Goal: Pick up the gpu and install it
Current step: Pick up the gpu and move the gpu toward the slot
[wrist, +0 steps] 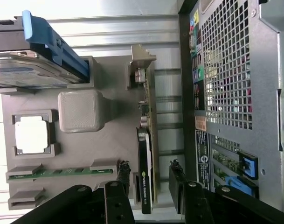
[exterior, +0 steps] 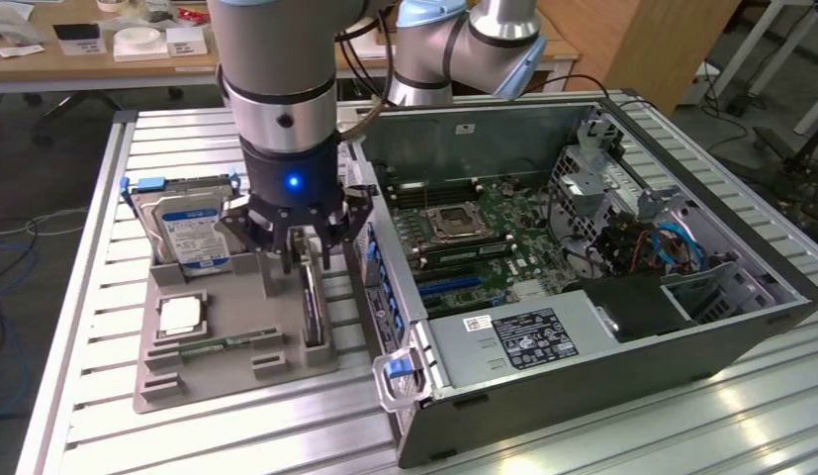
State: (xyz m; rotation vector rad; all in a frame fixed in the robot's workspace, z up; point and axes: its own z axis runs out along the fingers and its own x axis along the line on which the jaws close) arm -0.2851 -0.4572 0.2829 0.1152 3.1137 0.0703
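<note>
Slatted metal table (exterior: 85,327), tool (wrist: 150,167) spread astride upright gpu (wrist: 145,186)

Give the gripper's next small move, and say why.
Probably lower straight down a little. The gripper is open, its fingers straddling the gpu, which stands on edge in the gray holder; they seem barely level with its top edge.

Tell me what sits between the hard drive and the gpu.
A raised grey block stands between the hard drive and the gpu, in the wrist view.
</note>
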